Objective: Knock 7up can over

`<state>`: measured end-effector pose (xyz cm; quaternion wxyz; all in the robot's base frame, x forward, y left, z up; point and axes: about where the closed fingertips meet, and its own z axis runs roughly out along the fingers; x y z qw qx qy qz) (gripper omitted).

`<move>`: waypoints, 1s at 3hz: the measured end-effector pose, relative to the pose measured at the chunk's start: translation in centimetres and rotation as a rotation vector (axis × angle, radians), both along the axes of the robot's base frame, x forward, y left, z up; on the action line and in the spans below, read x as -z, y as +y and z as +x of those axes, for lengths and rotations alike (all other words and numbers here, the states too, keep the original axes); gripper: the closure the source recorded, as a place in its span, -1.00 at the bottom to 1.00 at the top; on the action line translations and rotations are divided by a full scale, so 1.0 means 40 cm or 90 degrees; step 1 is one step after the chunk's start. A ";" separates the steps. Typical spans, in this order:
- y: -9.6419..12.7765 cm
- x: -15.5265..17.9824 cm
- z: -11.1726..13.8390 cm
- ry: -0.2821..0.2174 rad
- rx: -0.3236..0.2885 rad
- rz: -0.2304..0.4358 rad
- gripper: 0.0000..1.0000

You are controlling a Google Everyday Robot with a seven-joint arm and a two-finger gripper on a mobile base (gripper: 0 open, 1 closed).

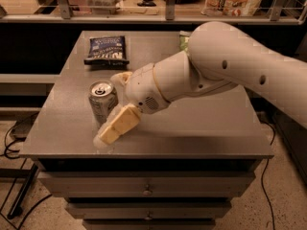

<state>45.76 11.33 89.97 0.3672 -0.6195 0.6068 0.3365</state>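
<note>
The 7up can stands upright on the grey table top, near the front left. My gripper is open and right beside the can on its right side. One cream finger reaches down in front of the can's lower right, at or against it. The other finger shows just behind the can's top. My white arm comes in from the right, low over the table.
A flat dark-blue snack bag lies at the back left of the table. A green snack bag at the back is mostly hidden by my arm. Drawers sit below the front edge. Cables lie on the floor at the left.
</note>
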 end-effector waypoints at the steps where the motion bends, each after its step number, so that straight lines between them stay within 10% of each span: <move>1: 0.062 0.020 0.010 0.017 -0.027 0.030 -1.00; 3: 0.117 0.064 0.019 0.054 -0.045 0.057 -0.27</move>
